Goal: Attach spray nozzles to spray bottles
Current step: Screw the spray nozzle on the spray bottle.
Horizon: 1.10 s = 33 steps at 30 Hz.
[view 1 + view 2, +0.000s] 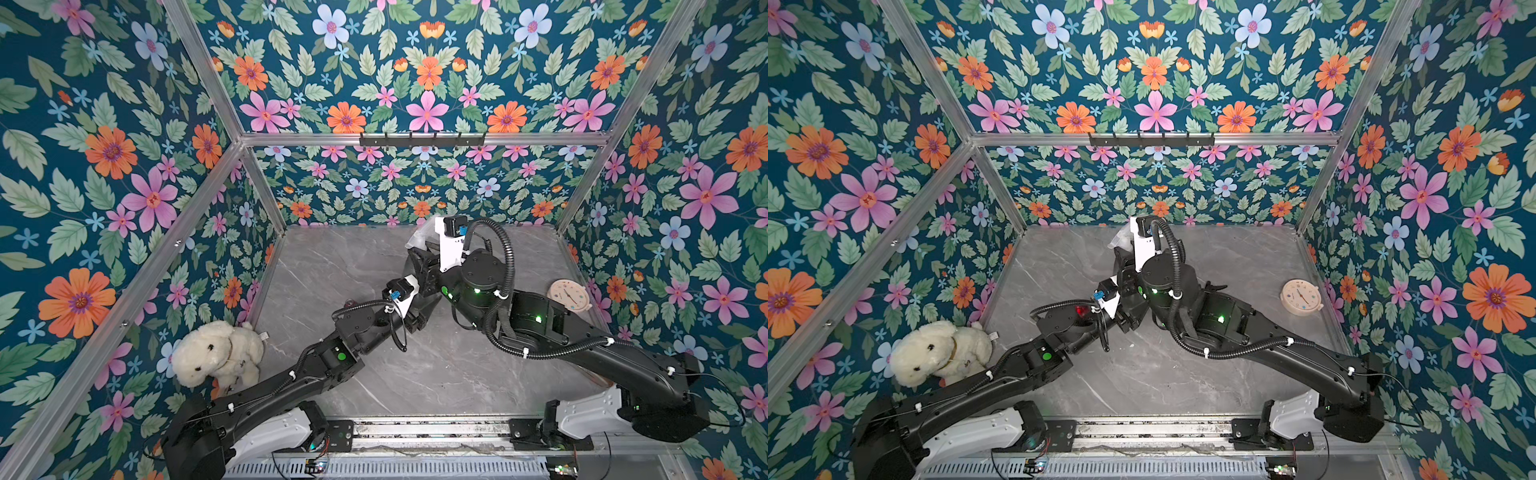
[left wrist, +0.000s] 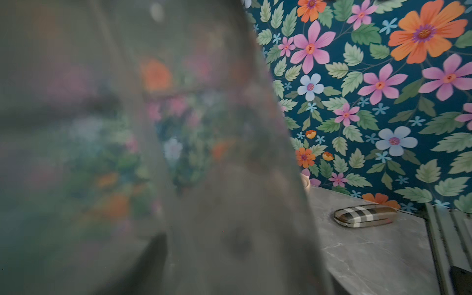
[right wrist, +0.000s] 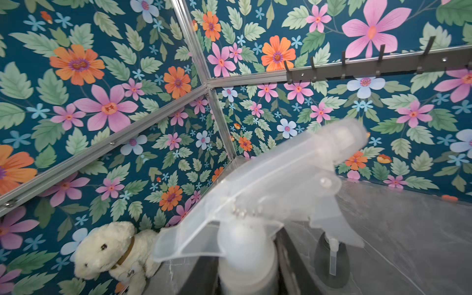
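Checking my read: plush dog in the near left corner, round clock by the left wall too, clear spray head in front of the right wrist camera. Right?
One slip: the clock is by the right wall, not the left, as both top views show. The rest holds: plush dog in the near left corner, spray head at the right wrist camera.

The desk [image 1: 332, 266] is grey stone with thin white lines. A fluffy white toy dog [image 1: 218, 353] sits on it in the near left corner, against the wall. A round pale clock [image 1: 570, 295] lies face up near the right wall. A checked glasses case [image 2: 365, 215] lies close to a wall. A dark grey bottle [image 3: 329, 258] stands upright on the desk, partly hidden.
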Motion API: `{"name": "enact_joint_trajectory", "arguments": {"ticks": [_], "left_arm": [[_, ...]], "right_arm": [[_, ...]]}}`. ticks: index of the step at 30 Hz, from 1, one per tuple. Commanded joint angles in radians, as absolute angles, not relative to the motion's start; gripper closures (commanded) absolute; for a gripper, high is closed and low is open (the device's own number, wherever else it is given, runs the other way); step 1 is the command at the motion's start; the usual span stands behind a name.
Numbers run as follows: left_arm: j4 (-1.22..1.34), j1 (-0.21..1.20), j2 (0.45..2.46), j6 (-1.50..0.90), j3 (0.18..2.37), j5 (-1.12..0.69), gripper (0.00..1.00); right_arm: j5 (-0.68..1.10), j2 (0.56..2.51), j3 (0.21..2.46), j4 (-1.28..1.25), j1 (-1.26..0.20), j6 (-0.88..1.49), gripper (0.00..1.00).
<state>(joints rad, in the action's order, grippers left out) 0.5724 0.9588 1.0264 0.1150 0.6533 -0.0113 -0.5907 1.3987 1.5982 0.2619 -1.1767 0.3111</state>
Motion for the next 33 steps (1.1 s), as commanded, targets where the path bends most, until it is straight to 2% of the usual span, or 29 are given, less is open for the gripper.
{"name": "enact_joint_trajectory", "arguments": {"ticks": [1, 6, 10, 13, 15, 20, 25, 27, 31, 33], "left_arm": [[0.652, 0.963, 1.020, 0.166, 0.672, -0.002, 1.00], [0.634, 0.962, 1.001, 0.166, 0.669, 0.003, 1.00], [0.633, 0.958, 0.987, 0.164, 0.661, 0.005, 1.00], [0.635, 0.948, 0.979, 0.160, 0.653, -0.008, 1.00], [0.632, 0.941, 0.969, 0.158, 0.649, -0.032, 1.00], [0.621, 0.933, 0.935, 0.165, 0.629, -0.144, 1.00], [0.588, 0.931, 0.913, 0.148, 0.627, -0.274, 1.00], [0.576, 0.931, 0.914, 0.141, 0.632, -0.303, 1.00], [0.568, 0.932, 0.928, 0.134, 0.639, -0.241, 1.00], [0.575, 0.931, 0.943, 0.134, 0.642, -0.204, 1.00]], "right_arm": [[-0.408, 1.401, 1.594, 0.384, -1.204, 0.372, 0.65], [-0.352, 1.316, 1.568, 0.345, -1.205, 0.306, 0.42], [-0.250, 1.220, 1.500, 0.336, -1.205, 0.300, 0.35], [-0.157, 1.126, 1.439, 0.339, -1.205, 0.297, 0.34], [-0.154, 1.068, 1.422, 0.376, -1.204, 0.280, 0.37], [-0.294, 0.979, 1.430, 0.434, -1.172, 0.178, 0.43], [-0.129, 1.017, 1.512, 0.486, -0.905, 0.187, 0.43], [-0.096, 1.050, 1.545, 0.497, -0.842, 0.190, 0.44], [0.024, 1.130, 1.621, 0.532, -0.838, 0.176, 0.46], [0.005, 1.153, 1.629, 0.533, -0.891, 0.168, 0.46]]}}
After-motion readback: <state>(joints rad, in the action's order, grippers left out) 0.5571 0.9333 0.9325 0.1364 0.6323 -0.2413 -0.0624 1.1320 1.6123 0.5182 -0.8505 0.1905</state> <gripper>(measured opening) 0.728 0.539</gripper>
